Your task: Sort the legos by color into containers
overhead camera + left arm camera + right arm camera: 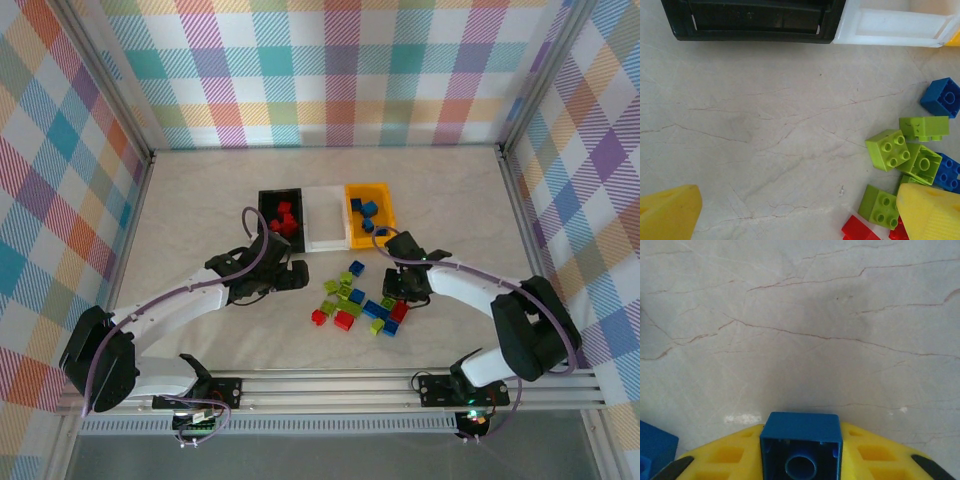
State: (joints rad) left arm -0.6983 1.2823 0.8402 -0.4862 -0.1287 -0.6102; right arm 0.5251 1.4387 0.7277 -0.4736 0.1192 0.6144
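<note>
- The right gripper point(801, 460) pinches one blue lego point(800, 432) between its yellow fingers point(725, 457), with the lego's hollow underside facing the wrist camera and the marbled table point(800, 315) below.
- The left gripper point(800, 215) is spread wide with nothing between its fingers.
- Loose legos point(887, 150) in lime green, red and blue lie just beside its right finger, between the two grippers.
- Beyond both grippers, three bins stand side by side:
  - The black bin point(266, 200) holds red legos and is ahead of the left gripper.
  - The white bin point(325, 215) is in the middle.
  - The orange-yellow bin point(372, 242) holds blue legos and is ahead of the right gripper.
</note>
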